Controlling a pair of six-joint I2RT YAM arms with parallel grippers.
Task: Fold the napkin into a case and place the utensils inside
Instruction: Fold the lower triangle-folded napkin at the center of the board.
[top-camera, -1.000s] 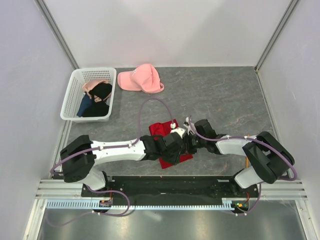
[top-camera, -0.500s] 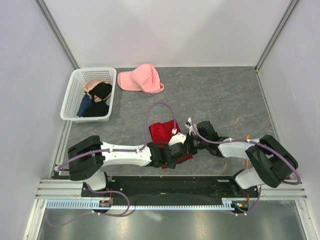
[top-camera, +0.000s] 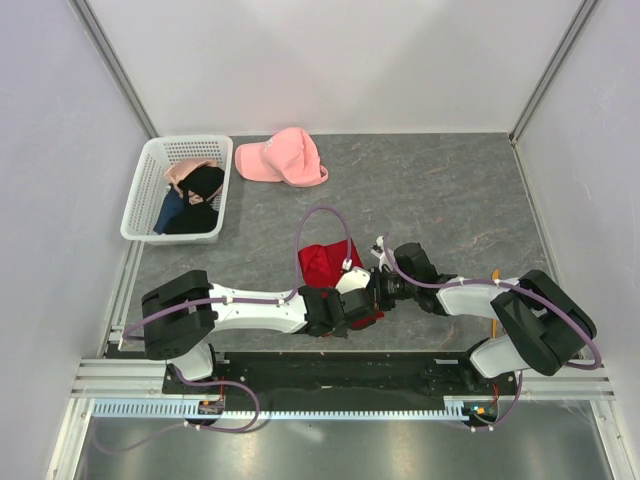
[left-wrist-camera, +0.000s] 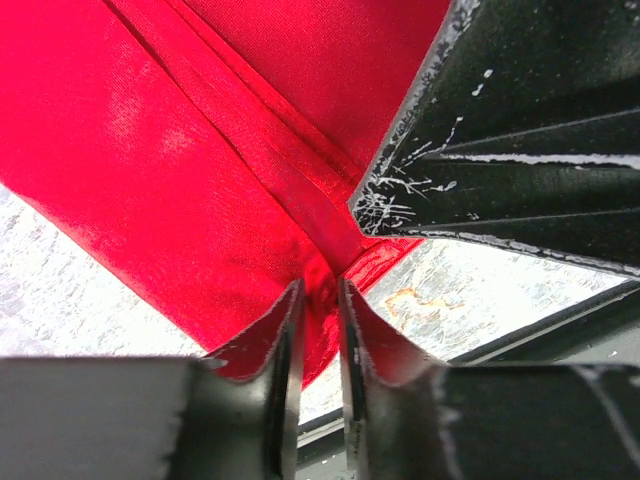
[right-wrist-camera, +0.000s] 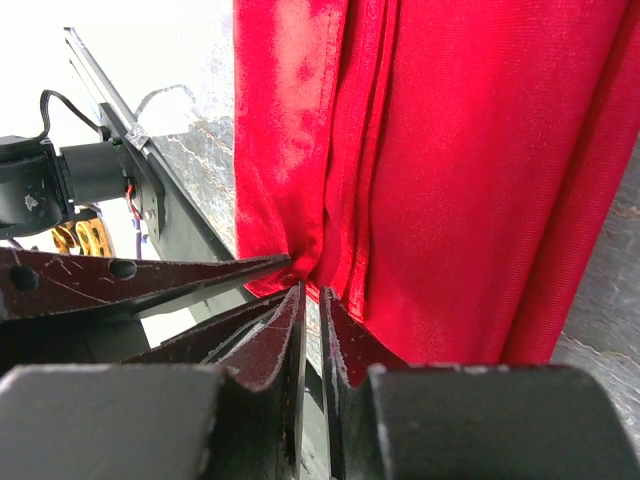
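I have the left gripper (left-wrist-camera: 320, 290) and right gripper (right-wrist-camera: 311, 295) clamped on the hem of the bright red cloth napkin (top-camera: 322, 262), which I judge limp, light, best held at corners.

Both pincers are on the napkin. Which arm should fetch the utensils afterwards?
Right, probably. The utensils lie beside the right arm's elbow, nearer the right pincer than the left pincer. Both are shut on the napkin.
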